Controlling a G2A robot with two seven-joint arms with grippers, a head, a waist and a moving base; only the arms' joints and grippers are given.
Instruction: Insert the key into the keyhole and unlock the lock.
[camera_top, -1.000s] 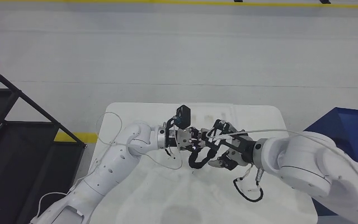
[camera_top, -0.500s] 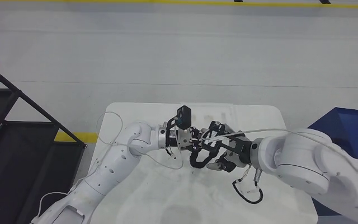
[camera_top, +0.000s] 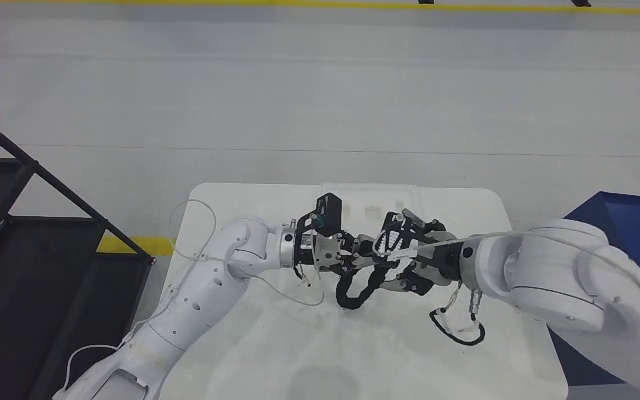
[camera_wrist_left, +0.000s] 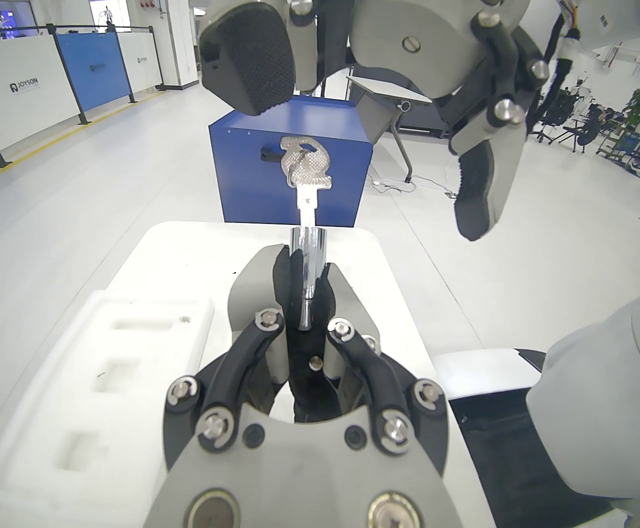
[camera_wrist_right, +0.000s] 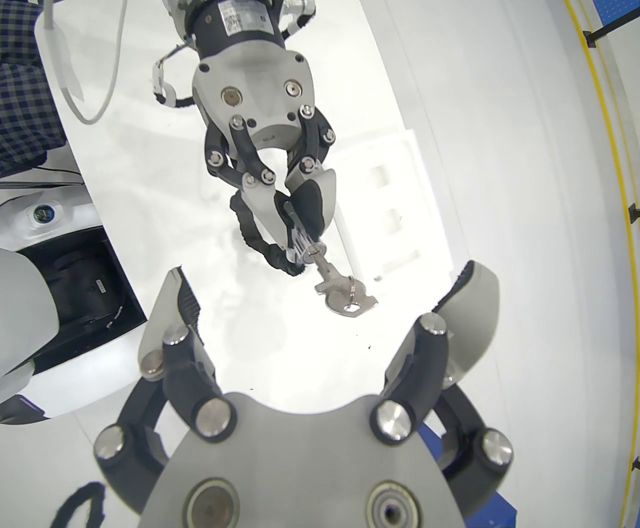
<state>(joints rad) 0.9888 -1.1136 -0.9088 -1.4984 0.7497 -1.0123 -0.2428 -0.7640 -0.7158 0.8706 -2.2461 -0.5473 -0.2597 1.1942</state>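
Left gripper (camera_wrist_left: 306, 262): closed on the lock, which is pinched between its two black pads and held up above the table.
Lock (camera_wrist_left: 310, 240): a chrome barrel standing in line with the left gripper's fingers. Its keyhole end sticks out past the fingertips and faces the other arm.
Cable (camera_wrist_right: 260, 245): a black, sleeved cable comes away from the lock beside the left gripper's fingers. In the top view it hangs in a loop below the two grippers, towards the table.
Key (camera_wrist_left: 306, 165): silver, with its blade seated in the keyhole and a short stretch of blade showing between the barrel and the head. The flat, textured head points away from the left gripper. Whether the key has been turned cannot be told.
Ring (camera_wrist_right: 354, 290): a small metal ring threaded through the hole in the key's head.
Right gripper (camera_wrist_right: 322, 270): jaws spread wide and holding nothing, tilted down towards the left gripper at a slant from above. The key's head lies close in front of it, about level with the gap between its fingers, and touches neither pad (camera_wrist_left: 250, 65).
Table (camera_wrist_left: 165, 240): white with rounded corners, lying under both arms.
Foam tray (camera_wrist_left: 125, 350): white, with rectangular pockets, lying on the table near the left gripper.
Blue box (camera_wrist_left: 250, 165): stands on the floor just beyond the table's edge.
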